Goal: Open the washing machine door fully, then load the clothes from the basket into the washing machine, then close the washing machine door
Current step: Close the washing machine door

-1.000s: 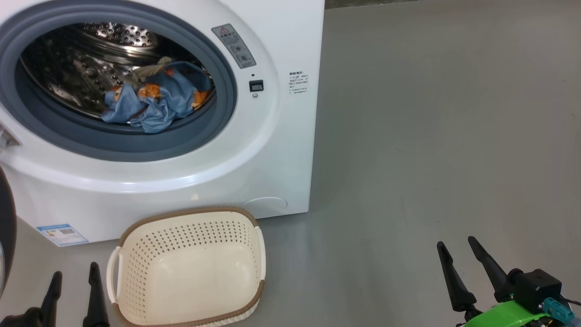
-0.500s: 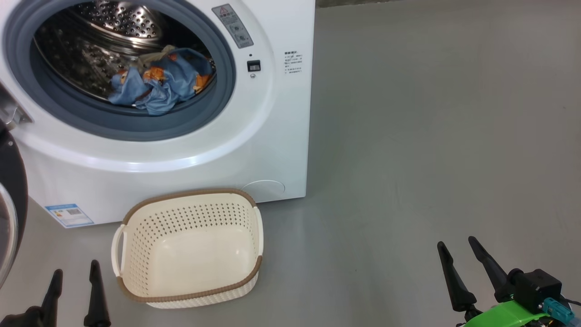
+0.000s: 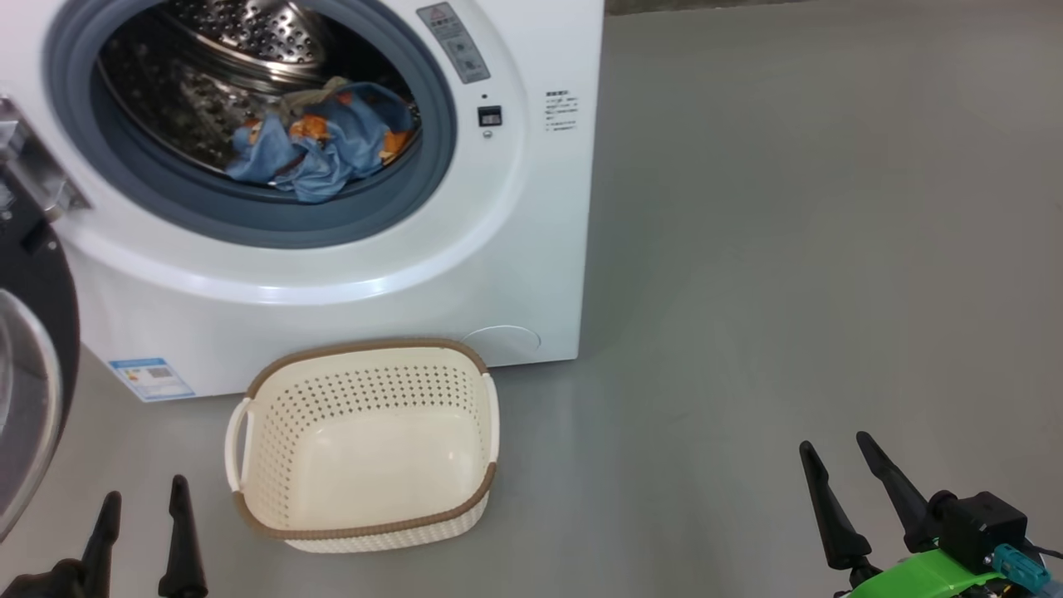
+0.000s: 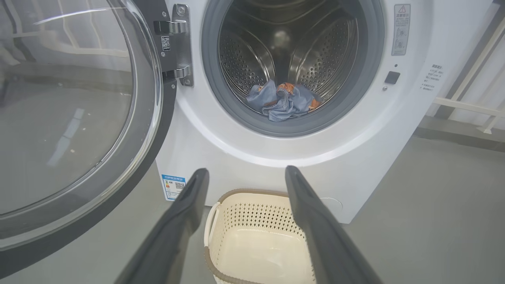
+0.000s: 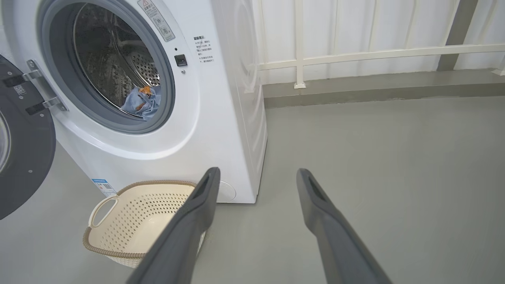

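Cream basket (image 3: 365,390) just right of the wide left hand (image 3: 143,490); right hand (image 3: 834,442) wide too, well apart

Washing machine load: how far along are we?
Done: washing machine door stands open, clothes inside the washing machine, basket empty. In hand: nothing; left gripper and right gripper open, touching nothing. Left: close the door.

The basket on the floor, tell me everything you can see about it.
The basket is a small cream-white plastic tub, a rounded rectangle with perforated walls, a smooth bottom, a brown woven-look rim and a handle on each side. It stands upright and empty on the grey floor, just in front of the white washing machine, below its open drum. Whether it touches the machine cannot be told.
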Robot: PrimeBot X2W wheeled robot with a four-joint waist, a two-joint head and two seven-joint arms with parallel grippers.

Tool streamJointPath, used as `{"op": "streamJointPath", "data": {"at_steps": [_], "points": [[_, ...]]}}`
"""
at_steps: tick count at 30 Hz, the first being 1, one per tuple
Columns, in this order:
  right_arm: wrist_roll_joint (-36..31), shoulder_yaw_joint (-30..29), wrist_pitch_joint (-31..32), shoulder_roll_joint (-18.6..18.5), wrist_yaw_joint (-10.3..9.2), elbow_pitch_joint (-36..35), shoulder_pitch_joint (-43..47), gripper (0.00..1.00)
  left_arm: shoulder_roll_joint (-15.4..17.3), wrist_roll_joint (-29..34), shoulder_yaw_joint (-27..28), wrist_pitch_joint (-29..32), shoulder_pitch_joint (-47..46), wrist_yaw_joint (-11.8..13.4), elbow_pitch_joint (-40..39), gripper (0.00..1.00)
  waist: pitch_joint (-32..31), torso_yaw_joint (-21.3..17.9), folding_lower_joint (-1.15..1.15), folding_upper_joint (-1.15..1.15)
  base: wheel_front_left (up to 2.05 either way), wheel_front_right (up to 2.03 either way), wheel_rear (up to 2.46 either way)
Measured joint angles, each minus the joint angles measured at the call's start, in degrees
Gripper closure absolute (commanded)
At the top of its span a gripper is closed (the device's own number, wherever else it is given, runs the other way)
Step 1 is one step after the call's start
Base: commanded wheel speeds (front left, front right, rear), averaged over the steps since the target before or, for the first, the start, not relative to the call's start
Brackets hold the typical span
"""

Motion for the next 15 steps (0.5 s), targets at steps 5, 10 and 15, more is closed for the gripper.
{"op": "streamJointPath", "data": {"at_steps": [5,10,15], "points": [[0.0,0.6,0.0,0.0,0.00,-0.1,0.0,0.00,0.0,-0.5,0.2,0.0,0.0,0.0,0.1,0.00,0.0,2.1,0.00,0.00,0.00,0.00,0.00],[0.0,2.0,0.0,-0.3,0.00,-0.1,-0.1,0.00,-0.1,-0.9,0.3,0.0,0.0,0.0,0.4,0.00,-0.1,5.0,0.00,0.00,0.00,0.00,0.00],[0.0,3.6,0.0,-0.9,0.00,0.1,-0.5,0.00,-0.3,-0.9,0.5,0.0,0.0,0.0,0.5,0.00,-0.2,8.6,0.00,0.00,0.00,0.00,0.00]]}}
